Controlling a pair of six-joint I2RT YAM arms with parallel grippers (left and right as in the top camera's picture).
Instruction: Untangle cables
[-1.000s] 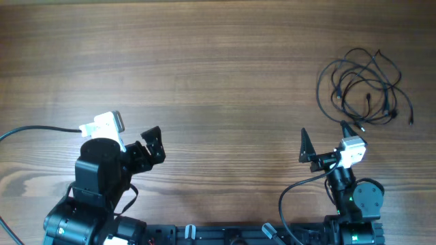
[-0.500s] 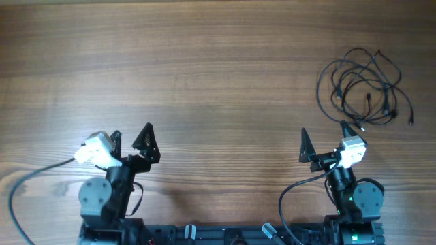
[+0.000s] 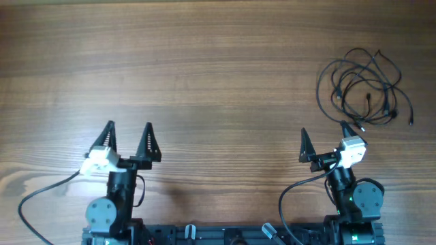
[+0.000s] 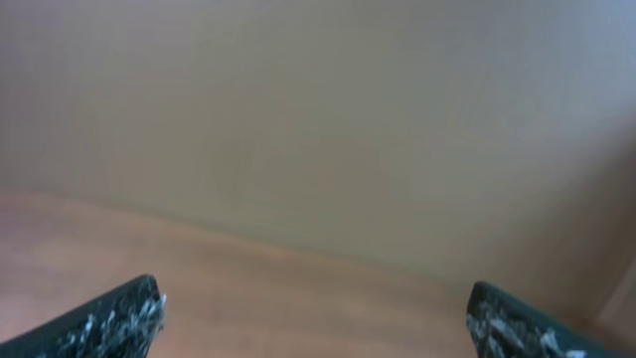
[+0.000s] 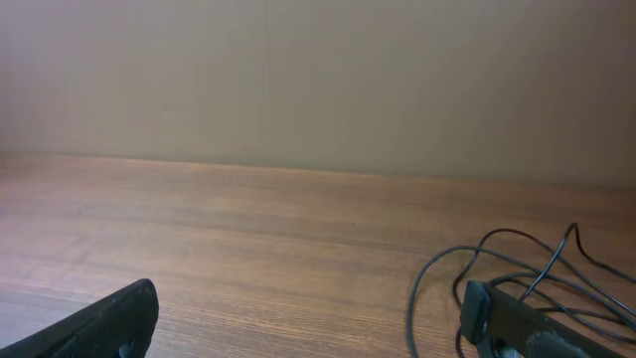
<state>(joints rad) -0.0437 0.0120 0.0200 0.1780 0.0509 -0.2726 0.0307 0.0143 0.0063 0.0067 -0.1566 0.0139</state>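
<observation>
The cables [image 3: 364,88] lie as a loose tangle of thin black loops with small plug ends at the far right of the wooden table. In the right wrist view the loops [image 5: 517,273] show at the right, behind my right finger. My right gripper [image 3: 324,137] is open and empty, its tips just short of the tangle's near edge; it also shows in the right wrist view [image 5: 310,318]. My left gripper [image 3: 129,140] is open and empty at the near left, far from the cables. In the left wrist view its fingertips [image 4: 316,320] frame bare, blurred table.
The wooden table [image 3: 204,75] fills the overhead view. A thicker black robot cable [image 3: 41,194] trails from the left arm at the near left. Both arm bases sit at the near edge. A plain beige wall [image 5: 318,80] stands beyond the table's far edge.
My left arm has swung back and straightened, so its gripper now points away from the base, with the fingers spread wide. The right arm and the cables have not moved.
</observation>
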